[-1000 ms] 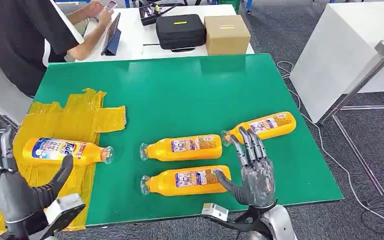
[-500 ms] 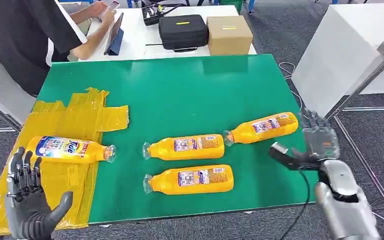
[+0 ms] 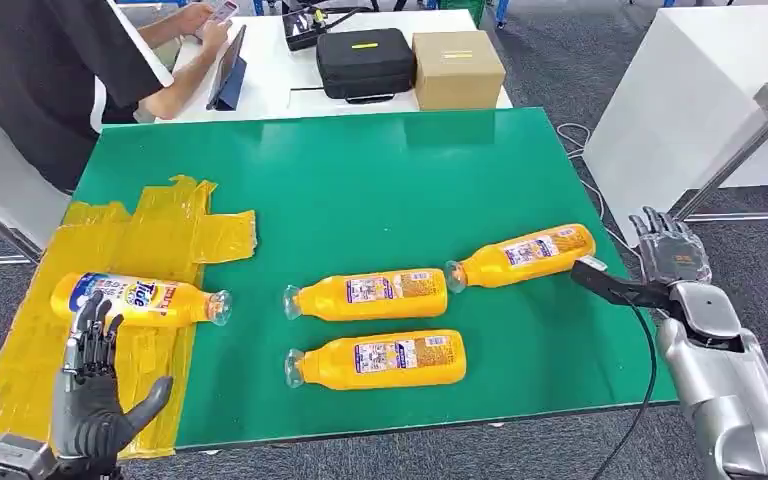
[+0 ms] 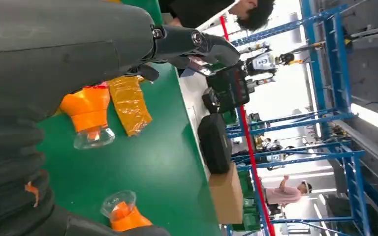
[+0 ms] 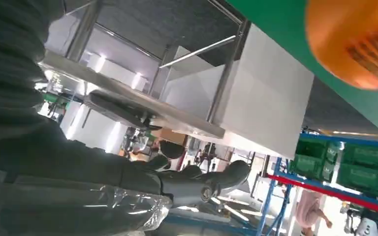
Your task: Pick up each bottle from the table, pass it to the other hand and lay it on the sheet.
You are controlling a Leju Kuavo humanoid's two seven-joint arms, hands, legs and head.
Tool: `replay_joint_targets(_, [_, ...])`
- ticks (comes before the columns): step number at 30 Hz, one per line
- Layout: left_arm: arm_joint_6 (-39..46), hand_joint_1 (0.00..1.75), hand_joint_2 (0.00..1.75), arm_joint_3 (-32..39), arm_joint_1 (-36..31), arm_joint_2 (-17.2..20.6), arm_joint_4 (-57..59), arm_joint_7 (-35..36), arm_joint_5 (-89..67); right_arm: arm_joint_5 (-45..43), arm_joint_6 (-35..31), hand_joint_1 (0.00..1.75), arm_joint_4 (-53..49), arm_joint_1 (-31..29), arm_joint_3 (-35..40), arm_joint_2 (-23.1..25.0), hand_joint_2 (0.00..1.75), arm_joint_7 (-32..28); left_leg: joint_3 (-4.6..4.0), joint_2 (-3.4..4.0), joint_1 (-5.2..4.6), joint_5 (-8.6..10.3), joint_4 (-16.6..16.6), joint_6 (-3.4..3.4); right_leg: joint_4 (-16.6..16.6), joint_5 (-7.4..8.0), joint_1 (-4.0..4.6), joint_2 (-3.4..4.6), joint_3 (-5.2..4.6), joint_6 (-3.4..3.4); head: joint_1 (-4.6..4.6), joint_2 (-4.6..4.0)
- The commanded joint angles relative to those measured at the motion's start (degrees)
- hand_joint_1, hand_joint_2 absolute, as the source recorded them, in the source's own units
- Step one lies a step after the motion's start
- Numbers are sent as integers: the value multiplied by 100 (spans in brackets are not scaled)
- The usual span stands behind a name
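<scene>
Four orange bottles with clear caps lie on their sides. One bottle (image 3: 130, 300) rests on the yellow sheet (image 3: 160, 235) at the table's left. Three lie on the green table (image 3: 360, 180): a middle bottle (image 3: 365, 294), a front bottle (image 3: 375, 360) and a right bottle (image 3: 525, 255). My left hand (image 3: 95, 400) hovers open over the sheet's front part, just in front of the sheet bottle. My right hand (image 3: 665, 262) is open at the table's right edge, its wrist camera close to the right bottle's base (image 5: 359, 44). The left wrist view shows the sheet bottle's neck (image 4: 91, 115).
A person in black sits at the back left beside a white table (image 3: 270, 80) carrying a black case (image 3: 362, 62) and a cardboard box (image 3: 457, 68). A white table (image 3: 660, 110) stands right of the green one. A cable (image 3: 640, 390) hangs by my right arm.
My right hand has swung from the front bottle out to the table's right edge beside the right bottle. My left hand dropped.
</scene>
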Motion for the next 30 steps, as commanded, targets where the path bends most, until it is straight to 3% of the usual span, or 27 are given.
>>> replay_joint_targets(1, [-123, 0, 175, -111, -691, 37, 1184, 104, 4, 67, -129, 0, 796, -585, 525, 323, 175, -425, 12, -1, -1, 0, -8, -7, -8, 2, -4, 9, 10, -2, 0, 0])
replay_joint_targets(14, [-224, 0, 175, -133, -1047, 17, 1739, 120, -12, 9, 147, 0, 1049, -963, 1265, 551, 175, -779, 22, 18, 0, -3, -12, -26, -8, 6, -4, 52, 11, -11, -2, 0])
replay_joint_targets(18, [-322, 0, 175, -204, -1255, 96, 2002, 70, 38, -477, 1041, 0, 1214, -1112, 1523, 466, 175, -998, 8, 5, -1, -1, -4, -10, -2, 1, -3, 17, 5, -4, -2, 0])
replay_joint_targets(23, [-333, 0, 175, -259, -1371, 154, 2173, 15, 145, -772, 1543, 0, 1563, -1195, 1850, 302, 175, -940, 13, -10, -1, -3, -6, -16, -6, -2, -5, 15, 13, -5, -2, 0])
replay_joint_targets(30, [-274, 0, 175, -143, -1473, 220, 2154, 132, 237, -1020, 2386, 0, 2286, -1671, 1983, 642, 175, -559, 13, 8, 0, -3, -5, -17, -2, 1, -4, 34, 7, -8, 0, 0])
